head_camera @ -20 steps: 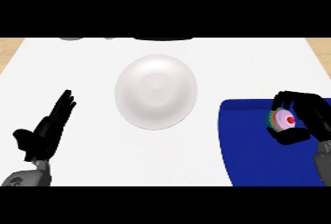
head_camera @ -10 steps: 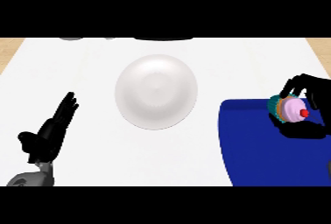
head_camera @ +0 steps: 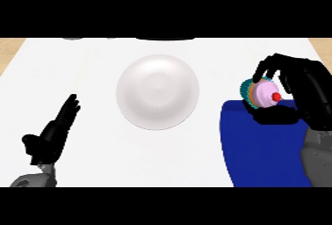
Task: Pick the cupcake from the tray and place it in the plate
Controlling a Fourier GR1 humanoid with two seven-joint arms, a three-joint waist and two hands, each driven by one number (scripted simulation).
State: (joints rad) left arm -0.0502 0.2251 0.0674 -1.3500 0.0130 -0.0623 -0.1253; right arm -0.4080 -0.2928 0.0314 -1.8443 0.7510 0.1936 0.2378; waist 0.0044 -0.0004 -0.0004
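A cupcake (head_camera: 265,93) with pink frosting, a red cherry and a teal wrapper is held tipped on its side in my right hand (head_camera: 304,94), whose fingers and thumb curl round it. It hangs above the far edge of the blue tray (head_camera: 259,149) at the right. The white plate (head_camera: 157,91) lies in the middle of the counter, to the left of the cupcake and apart from it. My left hand (head_camera: 53,134) rests open at the lower left, fingers straight and pointing away.
The white counter top (head_camera: 77,70) stretches around the plate. Dark objects (head_camera: 165,39) sit along the far edge, mostly cut off.
My right hand has lifted the cupcake and carried it up and leftward, away from the tray's surface toward the plate. The left hand has stayed in place.
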